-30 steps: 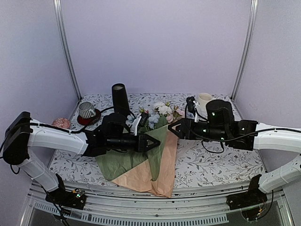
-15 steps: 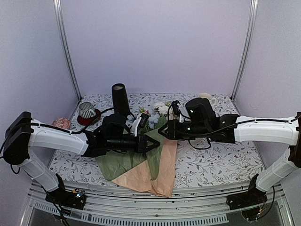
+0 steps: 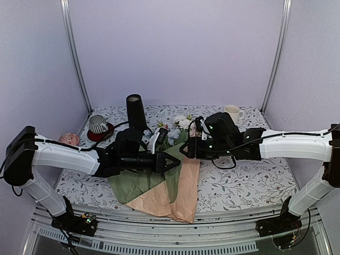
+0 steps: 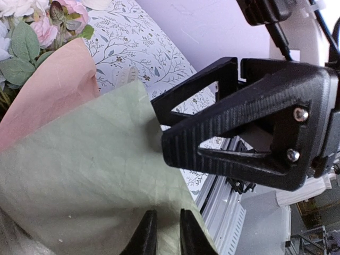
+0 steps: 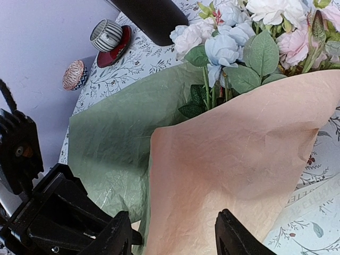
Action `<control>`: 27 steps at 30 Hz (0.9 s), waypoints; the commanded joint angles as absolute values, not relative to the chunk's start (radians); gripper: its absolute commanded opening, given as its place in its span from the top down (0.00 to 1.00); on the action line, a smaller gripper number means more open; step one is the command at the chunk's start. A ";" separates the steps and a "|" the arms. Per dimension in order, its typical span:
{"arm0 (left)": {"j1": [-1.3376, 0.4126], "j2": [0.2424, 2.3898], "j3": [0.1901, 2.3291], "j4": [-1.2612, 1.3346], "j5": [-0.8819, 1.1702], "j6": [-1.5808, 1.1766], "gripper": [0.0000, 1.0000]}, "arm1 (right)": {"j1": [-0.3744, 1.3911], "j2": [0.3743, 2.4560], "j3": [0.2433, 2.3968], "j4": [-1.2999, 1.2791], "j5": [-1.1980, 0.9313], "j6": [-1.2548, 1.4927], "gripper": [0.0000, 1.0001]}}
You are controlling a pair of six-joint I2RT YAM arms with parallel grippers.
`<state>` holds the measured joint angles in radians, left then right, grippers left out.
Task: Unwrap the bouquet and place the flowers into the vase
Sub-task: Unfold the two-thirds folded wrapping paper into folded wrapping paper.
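Faint print on the leaf-patterned surface [image 3: 249, 186] is too small to read. The bouquet [image 3: 175, 159] lies at mid-surface between the arms, its flowers [image 5: 234, 37] pointing at the black vase [image 3: 135, 109] that stands upright just behind. A striped cup [image 5: 109, 36] on a red saucer [image 5: 121, 50] sits left of the vase, and a white mug [image 3: 231, 113] is at the back right. The left end effector [image 4: 166, 236] is nearly pressed together, pinching the olive side of the paper wrap [image 4: 79, 175]. The right end effector [image 5: 172, 236] is spread above the peach side.

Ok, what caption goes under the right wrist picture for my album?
Open right hand hovers over the peach-and-green paper wrap, flowers peeking out.
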<state>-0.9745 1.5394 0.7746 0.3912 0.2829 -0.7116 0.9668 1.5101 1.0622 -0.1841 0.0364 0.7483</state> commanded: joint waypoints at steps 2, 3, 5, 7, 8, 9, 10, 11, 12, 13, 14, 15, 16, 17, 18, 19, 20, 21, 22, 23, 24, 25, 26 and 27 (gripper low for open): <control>-0.985 1.540 0.765 0.402 0.281 -0.706 0.82 | 0.951 1.491 1.060 -0.189 0.051 0.745 0.45; -0.985 1.540 0.765 0.401 0.281 -0.706 0.82 | 0.951 1.493 1.059 -0.186 0.044 0.745 0.44; -0.986 1.540 0.765 0.401 0.281 -0.706 0.82 | 0.950 1.501 1.057 -0.183 0.032 0.749 0.44; -0.985 1.542 0.766 0.402 0.282 -0.706 0.83 | 0.950 1.512 1.056 -0.183 0.026 0.760 0.42; -0.985 1.542 0.766 0.402 0.282 -0.706 0.83 | 0.948 1.519 1.056 -0.181 0.022 0.768 0.42; -0.986 1.543 0.766 0.402 0.284 -0.706 0.83 | 0.949 1.527 1.057 -0.183 0.022 0.772 0.40; -0.985 1.543 0.766 0.404 0.284 -0.705 0.83 | 0.949 1.533 1.059 -0.185 0.021 0.779 0.39; -0.985 1.543 0.765 0.403 0.284 -0.706 0.83 | 0.948 1.537 1.061 -0.186 0.020 0.783 0.36; -0.985 1.542 0.764 0.403 0.284 -0.706 0.83 | 0.948 1.542 1.063 -0.186 0.021 0.783 0.32; -0.985 1.541 0.764 0.403 0.285 -0.706 0.84 | 0.948 1.545 1.064 -0.188 0.021 0.787 0.27; -0.985 1.541 0.764 0.402 0.285 -0.706 0.84 | 0.946 1.549 1.064 -0.189 0.021 0.790 0.25; -0.986 1.540 0.763 0.402 0.284 -0.706 0.84 | 0.946 1.552 1.064 -0.188 0.021 0.794 0.25; -0.986 1.540 0.762 0.403 0.284 -0.706 0.84 | 0.945 1.555 1.063 -0.187 0.021 0.795 0.25; -0.985 1.540 0.762 0.403 0.282 -0.706 0.84 | 0.945 1.557 1.062 -0.186 0.018 0.796 0.25; -0.985 1.541 0.763 0.403 0.282 -0.705 0.84 | 0.944 1.558 1.060 -0.183 0.012 0.797 0.25; -0.986 1.541 0.764 0.403 0.283 -0.706 0.84 | 0.943 1.559 1.059 -0.174 0.006 0.799 0.27; -0.986 1.542 0.764 0.402 0.283 -0.705 0.84 | 0.943 1.558 1.056 -0.166 -0.002 0.798 0.28; -0.985 1.542 0.764 0.403 0.282 -0.704 0.84 | 0.941 1.557 1.052 -0.158 -0.011 0.800 0.30; -0.985 1.542 0.764 0.401 0.283 -0.704 0.84 | 0.942 1.557 1.049 -0.149 -0.020 0.803 0.32; -0.985 1.542 0.764 0.401 0.282 -0.704 0.84 | 0.939 1.557 1.046 -0.140 -0.028 0.805 0.34; -0.985 1.542 0.763 0.401 0.282 -0.705 0.85 | 0.939 1.557 1.043 -0.129 -0.039 0.808 0.36; -0.986 1.542 0.762 0.401 0.283 -0.705 0.85 | 0.937 1.558 1.039 -0.113 -0.051 0.808 0.39; -0.986 1.542 0.762 0.401 0.282 -0.706 0.86 | 0.936 1.560 1.036 -0.099 -0.067 0.808 0.40; -0.985 1.542 0.763 0.403 0.283 -0.706 0.86 | 0.933 1.562 1.035 -0.085 -0.082 0.809 0.41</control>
<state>-0.9745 1.5394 0.7727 0.3908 0.2810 -0.7116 0.9440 1.5501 1.0531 -0.1547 -0.0212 0.7975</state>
